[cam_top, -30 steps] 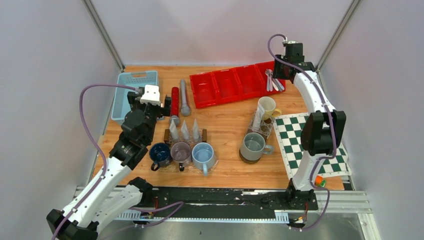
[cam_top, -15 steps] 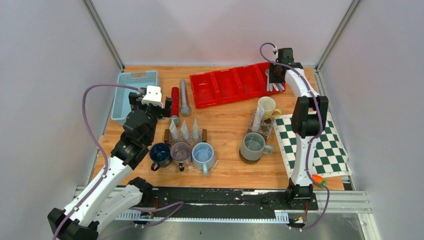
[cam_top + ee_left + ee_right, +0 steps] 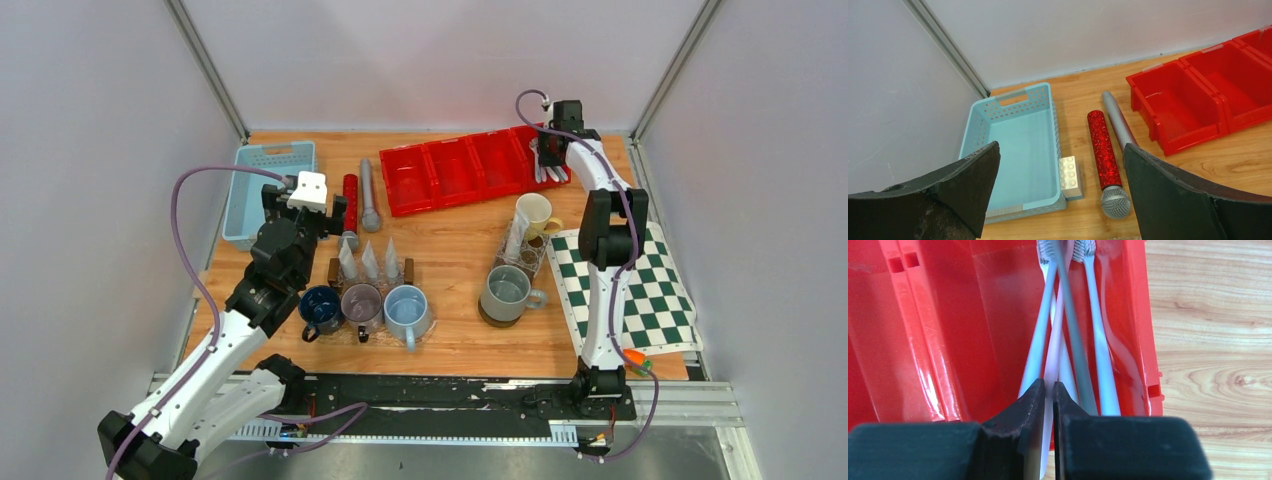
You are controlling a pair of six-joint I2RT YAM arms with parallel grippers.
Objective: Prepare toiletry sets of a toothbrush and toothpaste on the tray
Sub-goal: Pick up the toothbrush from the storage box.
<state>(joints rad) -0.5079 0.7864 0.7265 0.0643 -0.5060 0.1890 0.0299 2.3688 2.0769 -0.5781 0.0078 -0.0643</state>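
Note:
Several toothbrushes (image 3: 1100,340) lie lengthwise in the rightmost compartment of the red tray (image 3: 928,340), bristles at the far end. My right gripper (image 3: 1049,385) is down in that compartment, shut on the handle of one pale toothbrush (image 3: 1054,352). From above, the right gripper (image 3: 548,155) sits at the tray's (image 3: 460,170) right end. Three toothpaste tubes (image 3: 370,262) stand upright behind the mugs. My left gripper (image 3: 1062,146) hangs wide open with nothing in it, above the blue basket's corner and the microphones, left of the tubes.
A blue basket (image 3: 1018,145) sits at the back left with a cream-white block (image 3: 1069,172) beside it. A red glitter microphone (image 3: 1104,150) and a grey one (image 3: 1118,120) lie between basket and tray. Three mugs (image 3: 362,305), a grey mug (image 3: 505,292), a cream mug (image 3: 535,212) and a checkered mat (image 3: 625,285) are nearer.
My right arm swung left and down into the tray's right compartment, and its jaws closed on a toothbrush handle. The left arm barely moved and stayed open.

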